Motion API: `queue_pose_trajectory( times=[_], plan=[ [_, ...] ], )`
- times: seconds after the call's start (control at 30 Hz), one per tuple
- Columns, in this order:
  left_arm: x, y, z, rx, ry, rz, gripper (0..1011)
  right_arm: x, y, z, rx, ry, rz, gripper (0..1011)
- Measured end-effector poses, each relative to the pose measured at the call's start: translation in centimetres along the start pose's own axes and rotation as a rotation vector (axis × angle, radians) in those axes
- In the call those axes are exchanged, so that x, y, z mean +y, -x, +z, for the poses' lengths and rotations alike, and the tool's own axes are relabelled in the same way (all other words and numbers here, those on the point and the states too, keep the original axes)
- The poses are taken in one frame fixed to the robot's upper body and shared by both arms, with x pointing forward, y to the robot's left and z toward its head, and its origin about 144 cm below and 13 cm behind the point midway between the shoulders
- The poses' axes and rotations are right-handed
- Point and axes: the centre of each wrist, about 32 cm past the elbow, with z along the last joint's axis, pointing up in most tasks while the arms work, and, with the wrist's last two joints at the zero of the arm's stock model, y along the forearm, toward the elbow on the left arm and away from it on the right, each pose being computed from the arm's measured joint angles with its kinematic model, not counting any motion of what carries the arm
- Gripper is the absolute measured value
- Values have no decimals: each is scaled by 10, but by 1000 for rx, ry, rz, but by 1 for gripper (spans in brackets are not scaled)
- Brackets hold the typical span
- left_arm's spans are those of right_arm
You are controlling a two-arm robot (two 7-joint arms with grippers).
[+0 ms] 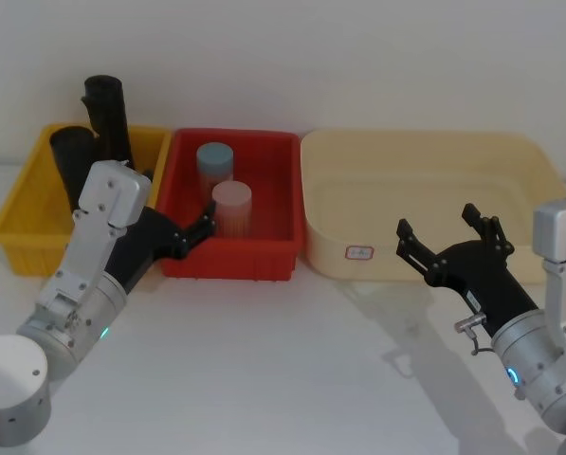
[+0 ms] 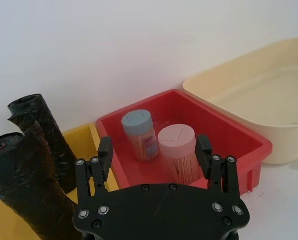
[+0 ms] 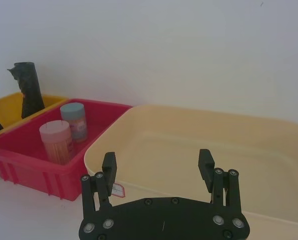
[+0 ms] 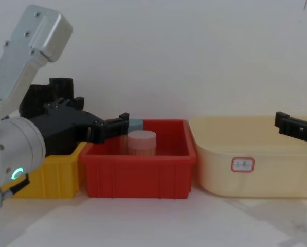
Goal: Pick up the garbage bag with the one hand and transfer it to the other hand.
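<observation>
The garbage bag [image 1: 107, 114], a plain crinkly black roll, stands upright at the back of the yellow bin [image 1: 22, 232]; it also shows in the left wrist view [image 2: 44, 135] and the right wrist view [image 3: 28, 90]. A second black roll [image 1: 72, 161], with a small mark on its top end [image 2: 19, 190], leans beside it. My left gripper [image 1: 205, 221] is open and empty at the red bin's front left corner, to the right of both rolls [image 2: 154, 150]. My right gripper [image 1: 437, 223] is open and empty at the cream tub's front wall [image 3: 157, 160].
The red bin [image 1: 230, 265] holds two clear canisters, one blue-lidded [image 1: 214, 161] and one pink-lidded [image 1: 232, 204]. The large cream tub [image 1: 425, 152] carries a small label [image 1: 359, 253] on its front. White table lies in front of the bins and a wall stands close behind them.
</observation>
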Motion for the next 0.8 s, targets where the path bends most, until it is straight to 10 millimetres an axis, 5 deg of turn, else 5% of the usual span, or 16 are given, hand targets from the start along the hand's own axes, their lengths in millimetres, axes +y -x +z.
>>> queue_pose_trajectory(
  times=[0.8],
  plan=[
    [0, 0, 0, 0, 0, 0, 1001, 0, 0, 0, 0, 0, 0, 1000]
  ],
)
